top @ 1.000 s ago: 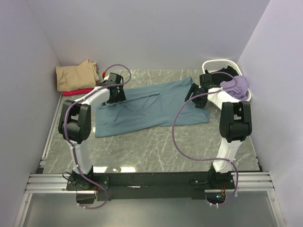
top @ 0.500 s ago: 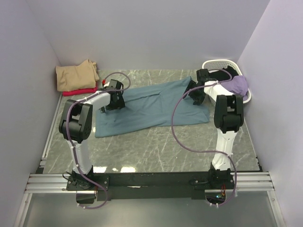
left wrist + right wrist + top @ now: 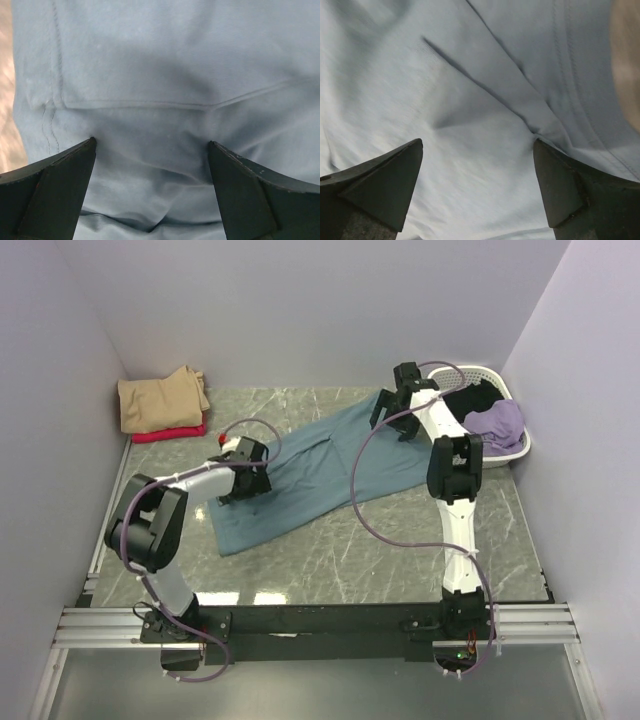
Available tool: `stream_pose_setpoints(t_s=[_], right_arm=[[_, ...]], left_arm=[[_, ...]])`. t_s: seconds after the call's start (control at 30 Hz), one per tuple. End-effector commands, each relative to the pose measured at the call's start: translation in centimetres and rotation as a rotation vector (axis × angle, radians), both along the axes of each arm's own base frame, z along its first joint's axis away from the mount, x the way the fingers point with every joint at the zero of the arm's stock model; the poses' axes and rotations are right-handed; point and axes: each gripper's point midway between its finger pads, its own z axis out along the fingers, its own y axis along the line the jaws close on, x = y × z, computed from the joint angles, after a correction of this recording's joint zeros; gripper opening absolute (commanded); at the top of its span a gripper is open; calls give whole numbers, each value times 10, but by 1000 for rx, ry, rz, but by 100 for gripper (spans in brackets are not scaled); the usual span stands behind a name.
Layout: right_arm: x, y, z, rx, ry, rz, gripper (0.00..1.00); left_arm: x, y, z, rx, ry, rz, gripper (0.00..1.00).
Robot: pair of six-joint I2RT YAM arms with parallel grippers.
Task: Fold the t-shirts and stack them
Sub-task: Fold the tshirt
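The large teal-blue t-shirt (image 3: 320,465) lies flat and diagonal across the middle of the table. My left gripper (image 3: 243,472) is open, with its fingertips down on the shirt's near-left part; the left wrist view shows cloth (image 3: 160,75) with a seam between the spread jaws of the left gripper (image 3: 151,142). My right gripper (image 3: 392,412) is open at the shirt's far-right end; the right wrist view shows creased cloth (image 3: 470,100) between the spread jaws of the right gripper (image 3: 479,142). A folded tan t-shirt (image 3: 160,400) lies on a red one (image 3: 172,434) at the back left.
A white lattice basket (image 3: 452,374) stands at the back right and holds a lilac t-shirt (image 3: 500,424) and a black one (image 3: 476,400). Pale walls close in the left, back and right. The arms' cables loop over the table.
The left gripper has moved nearer and the right gripper farther back and left. The teal shirt has turned with them from nearly level to a steeper diagonal.
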Motion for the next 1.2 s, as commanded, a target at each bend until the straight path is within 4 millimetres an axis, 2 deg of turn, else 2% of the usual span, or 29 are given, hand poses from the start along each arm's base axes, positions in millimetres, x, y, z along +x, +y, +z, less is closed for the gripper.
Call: stream_pose_setpoints(t_s=[0.0, 0.17, 0.23, 0.3, 0.33, 0.5, 0.6, 0.7, 0.77, 0.8, 0.83, 0.87, 0.9, 0.93, 0.97, 1.0, 1.03, 1.07, 1.1, 1.13, 1.17], right_arm=[[10, 18, 10, 19, 8, 83, 100], [14, 36, 7, 84, -12, 133, 100], [12, 46, 4, 113, -6, 173, 100], [12, 60, 5, 130, -21, 237, 100], [10, 68, 0, 146, -11, 262, 100], [10, 102, 3, 214, -53, 382, 100], [12, 120, 10, 269, -89, 431, 100], [17, 130, 24, 320, -136, 475, 100], [25, 130, 37, 307, -194, 488, 100], [28, 128, 42, 295, -216, 483, 100], [30, 126, 64, 282, -261, 487, 100], [33, 122, 71, 258, -292, 486, 100], [34, 119, 82, 241, -325, 485, 100], [35, 113, 121, 199, -408, 468, 100], [35, 107, 122, 178, -436, 457, 100], [34, 98, 135, 164, -469, 442, 100], [30, 88, 169, 132, -534, 415, 100], [26, 79, 168, 120, -526, 388, 100], [24, 67, 173, 103, -530, 351, 100], [16, 56, 184, 89, -536, 322, 100], [11, 45, 181, 67, -510, 272, 100]], left_arm=[[-95, -20, -37, -25, 279, -42, 99], [-134, -32, -31, -59, 315, -55, 100], [-156, -35, -32, -67, 348, -53, 100], [-174, -49, -26, -109, 350, -76, 99], [-185, -49, -24, -114, 358, -87, 99], [-229, -74, -17, -152, 401, -152, 99], [-247, -93, -9, -184, 407, -202, 99], [-260, -103, 1, -173, 404, -232, 99], [-263, -98, 9, -126, 397, -233, 99], [-248, -101, 20, -110, 332, -225, 99], [-241, -100, 29, -97, 298, -220, 100], [-234, -93, 39, -57, 265, -211, 99], [-219, -104, 59, -77, 197, -216, 99], [-203, -102, 73, -56, 116, -206, 99], [-190, -102, 85, -50, 72, -211, 99], [-173, -111, 105, -79, 8, -212, 99], [-158, -109, 117, -68, -44, -207, 99], [-146, -108, 126, -49, -73, -237, 99], [-124, -107, 143, -68, -125, -214, 99], [-109, -110, 151, -80, -162, -219, 99], [-90, -99, 159, -54, -193, -219, 100]])
